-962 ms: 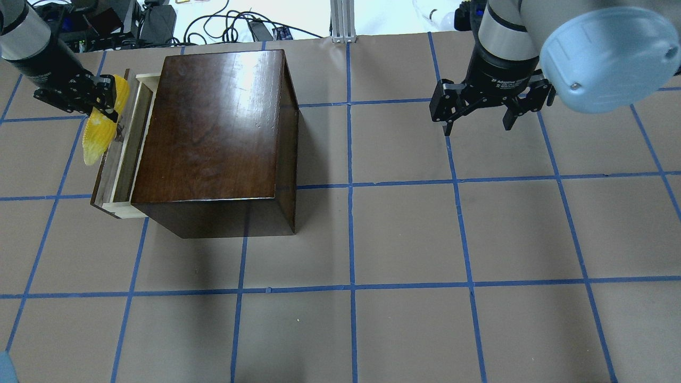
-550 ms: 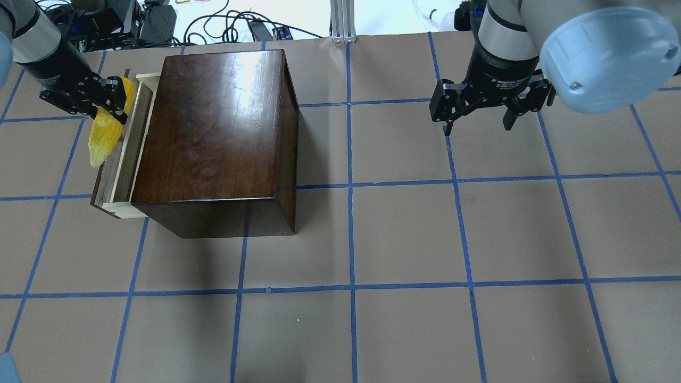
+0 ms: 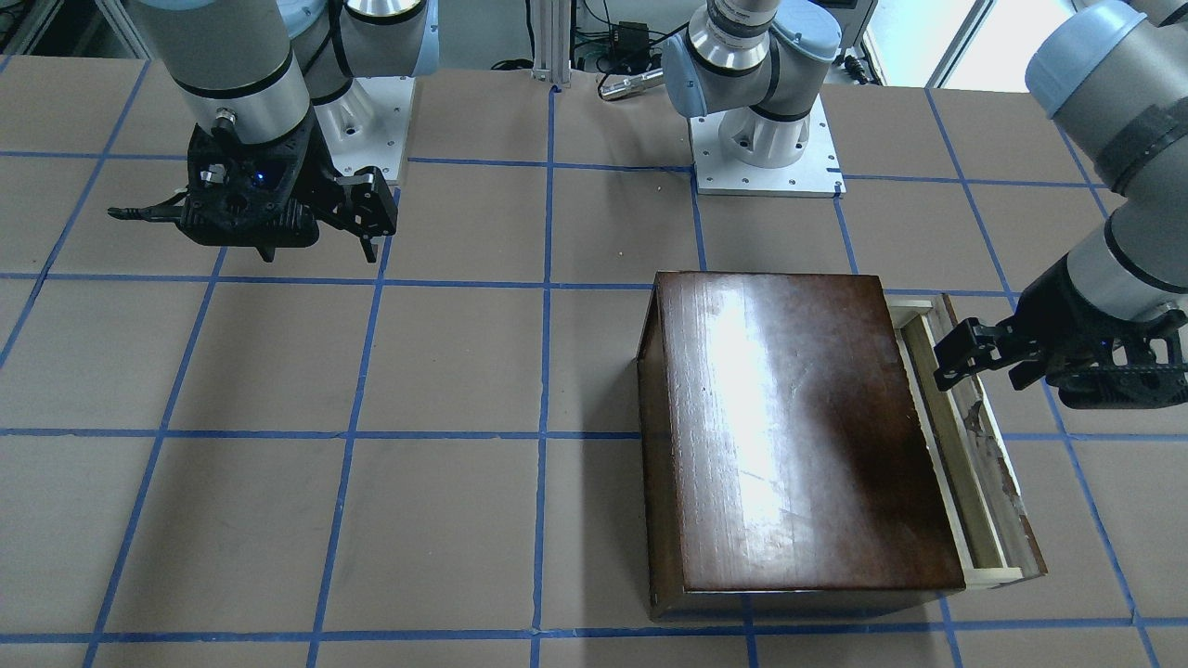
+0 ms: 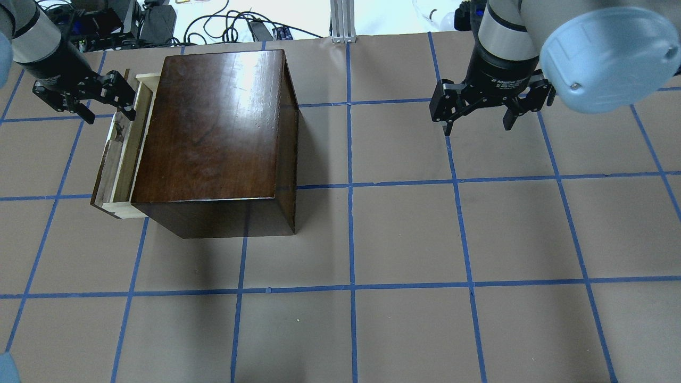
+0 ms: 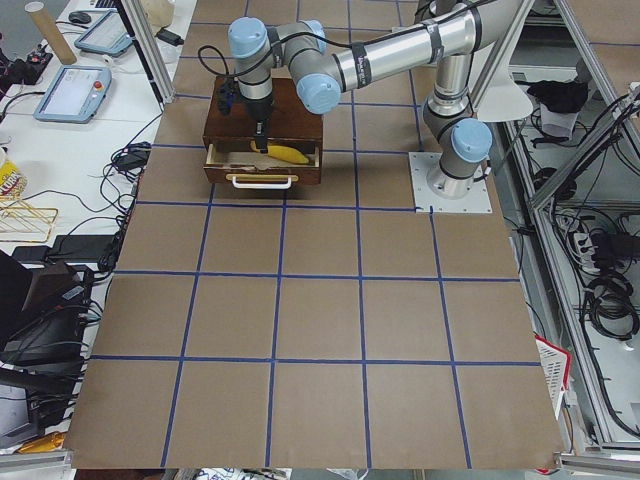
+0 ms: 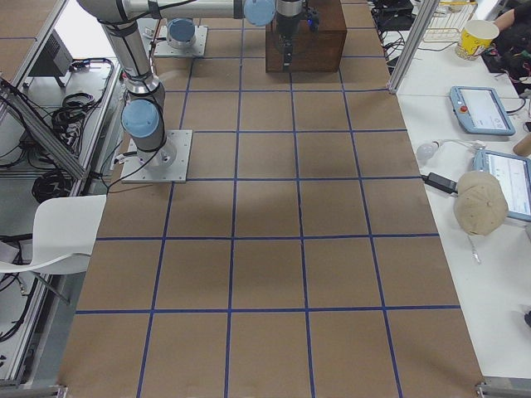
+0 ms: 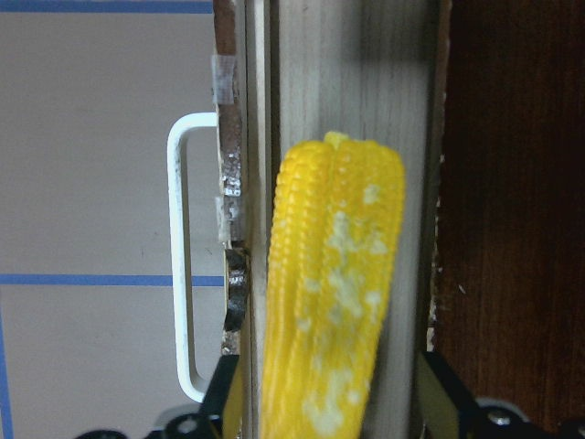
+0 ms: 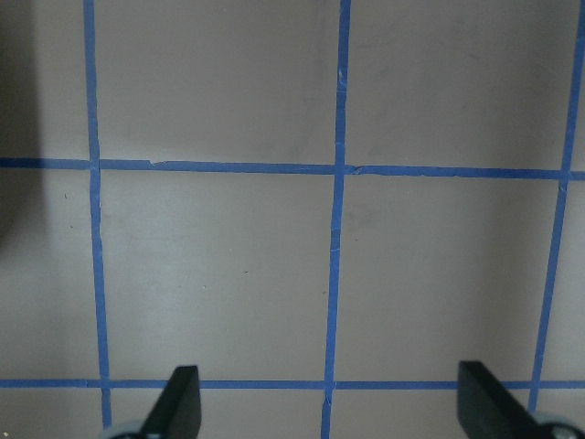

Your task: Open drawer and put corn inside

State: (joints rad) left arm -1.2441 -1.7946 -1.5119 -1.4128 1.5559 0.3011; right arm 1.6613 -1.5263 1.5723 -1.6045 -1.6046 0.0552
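The glossy dark-brown box [image 4: 213, 122] stands at the table's far left, with its pale-wood drawer [image 4: 121, 159] pulled out to the left. The yellow corn [image 7: 334, 293] lies lengthwise inside the drawer and also shows in the exterior left view [image 5: 287, 154]. It is hidden in the overhead and front views. My left gripper [image 4: 106, 109] hovers open over the drawer's far end, its fingers spread on either side of the corn and holding nothing. My right gripper [image 4: 477, 125] is open and empty above bare table at the far right.
The drawer's white handle [image 7: 178, 274] sticks out from its chipped front panel. Cables and gear lie beyond the table's far edge [image 4: 223, 24]. The brown, blue-taped tabletop [image 4: 404, 234] extends in front of and to the right of the box.
My left gripper held the corn over the drawer's front panel. It has opened and shifted slightly, and the corn now lies in the drawer. The right arm has not moved.
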